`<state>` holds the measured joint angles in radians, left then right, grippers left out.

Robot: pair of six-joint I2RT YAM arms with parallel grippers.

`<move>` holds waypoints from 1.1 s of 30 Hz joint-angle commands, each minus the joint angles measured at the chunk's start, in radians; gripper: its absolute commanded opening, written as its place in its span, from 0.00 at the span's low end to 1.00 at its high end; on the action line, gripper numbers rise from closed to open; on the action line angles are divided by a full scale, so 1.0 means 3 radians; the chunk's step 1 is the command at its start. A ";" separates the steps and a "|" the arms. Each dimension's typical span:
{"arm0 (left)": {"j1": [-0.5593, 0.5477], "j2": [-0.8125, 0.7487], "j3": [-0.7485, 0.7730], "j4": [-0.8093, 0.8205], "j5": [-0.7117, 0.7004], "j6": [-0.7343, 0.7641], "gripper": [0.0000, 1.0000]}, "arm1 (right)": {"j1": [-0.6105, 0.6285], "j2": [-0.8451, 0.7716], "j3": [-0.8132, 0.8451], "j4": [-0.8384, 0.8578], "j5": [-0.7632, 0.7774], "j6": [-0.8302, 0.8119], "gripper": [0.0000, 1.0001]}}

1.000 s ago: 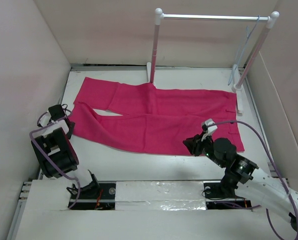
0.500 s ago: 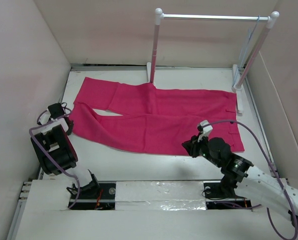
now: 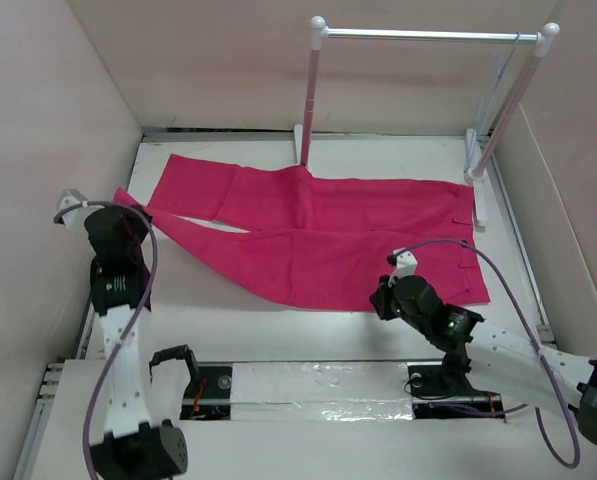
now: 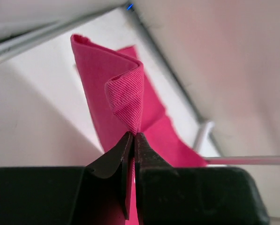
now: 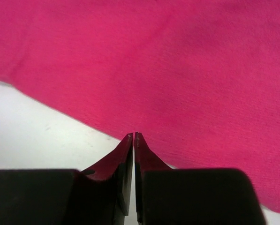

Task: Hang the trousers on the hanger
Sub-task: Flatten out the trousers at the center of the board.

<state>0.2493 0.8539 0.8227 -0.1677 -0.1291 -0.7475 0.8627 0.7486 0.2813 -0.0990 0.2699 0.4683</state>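
Your left pincer (image 4: 133,135) is clenched on the trousers (image 3: 328,240), with a pinched fold of the near leg's hem standing up between its jaws, and in the overhead view that hem is raised off the worktop (image 3: 228,325) at the far left. Your right pincer (image 5: 133,135) has its jaws drawn together right at the near edge of the cloth, on the seat end. You can tell from the wrist view that no fabric is actually caught between them. The trousers lie flat with their long axis running left to right, hems toward your left arm and waistband toward your right. The hanger (image 3: 492,88) hangs from the rack (image 3: 428,35) at the far right corner, well apart from both pincers and beyond the waistband. Your right arm is plainly the nearer one, so the garment probably has to travel rightward and away from you. Secure the right grip before you lift, since a missed edge would leave that end dragging.
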 commanded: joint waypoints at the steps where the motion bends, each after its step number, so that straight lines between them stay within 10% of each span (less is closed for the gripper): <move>1: 0.0008 -0.0528 -0.0037 -0.0075 0.0118 0.0170 0.00 | -0.0078 0.0148 0.0217 0.0014 0.0312 0.0162 0.13; 7: 0.0008 -0.1118 0.0208 -0.0351 0.0154 0.0441 0.00 | -0.0906 0.0220 0.0315 0.0059 0.0200 -0.0078 0.56; 13: -0.0074 -0.1465 0.0387 -0.0500 0.0159 0.0594 0.00 | -0.1821 0.0368 0.0468 0.0166 -0.0525 -0.0323 0.60; 17: -0.0140 -0.1497 0.0392 -0.0454 0.0312 0.0630 0.00 | -0.1558 0.0409 0.0581 0.0055 -0.0711 -0.0263 0.40; 19: -0.0141 -0.1441 0.0423 -0.0413 0.0511 0.0671 0.00 | -0.1409 0.0287 0.0627 -0.0266 -0.0140 0.0007 0.00; 25: -0.0141 -0.1302 0.0464 -0.0311 0.0885 0.0789 0.00 | -0.2137 -0.0317 0.0453 -0.0397 0.0354 0.0092 0.00; 33: -0.0141 -0.1430 0.0081 -0.0167 0.1197 0.0840 0.00 | -0.4020 0.0622 0.0821 -0.0156 -0.0515 -0.0267 0.04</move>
<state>0.2100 0.4500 0.8780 -0.3073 0.1757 -0.5209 -0.2600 0.8623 0.4767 -0.1932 0.2100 0.4259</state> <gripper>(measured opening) 0.007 0.034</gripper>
